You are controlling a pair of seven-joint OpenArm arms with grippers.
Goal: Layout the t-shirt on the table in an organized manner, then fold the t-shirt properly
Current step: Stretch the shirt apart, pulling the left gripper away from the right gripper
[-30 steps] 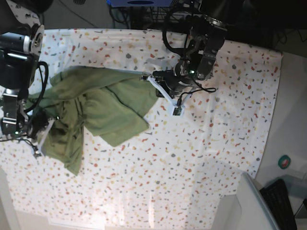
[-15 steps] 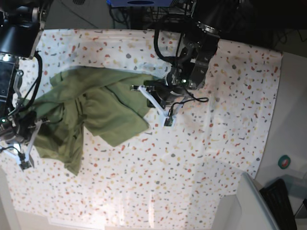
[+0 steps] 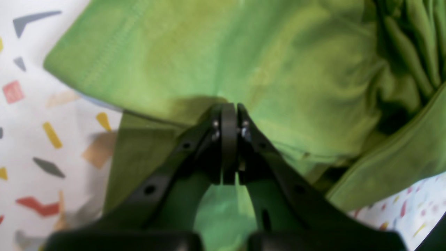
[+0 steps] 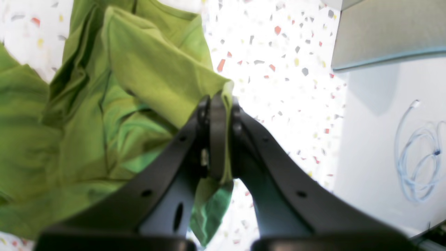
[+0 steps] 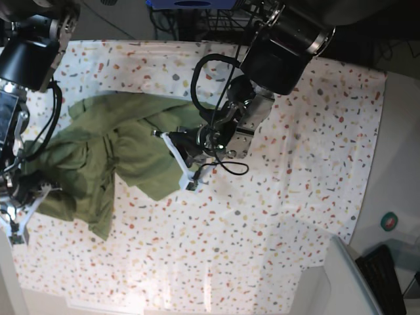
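Note:
The olive-green t-shirt (image 5: 131, 151) lies crumpled on the left half of the speckled table (image 5: 295, 184), with one flap folded over its middle. My left gripper (image 5: 161, 139) hangs over that flap. In the left wrist view the left gripper (image 3: 228, 108) is shut at the flap's edge on the t-shirt (image 3: 244, 52), and no cloth shows between its fingers. My right gripper (image 5: 36, 197) is at the shirt's left side near the table edge. In the right wrist view the right gripper (image 4: 219, 101) is shut on a fold of the t-shirt (image 4: 104, 104), and cloth hangs below the jaws.
A plain grey bin (image 5: 341, 282) stands off the table's front right corner and a different grey panel shows in the right wrist view. A pale blue cable (image 4: 418, 160) lies on the floor beside it. Dark equipment sits behind the table's far edge.
The left arm has swung left and down from beside the shirt's right edge to over the shirt. The right gripper has closed on a fold of the shirt's left part and lifted it.

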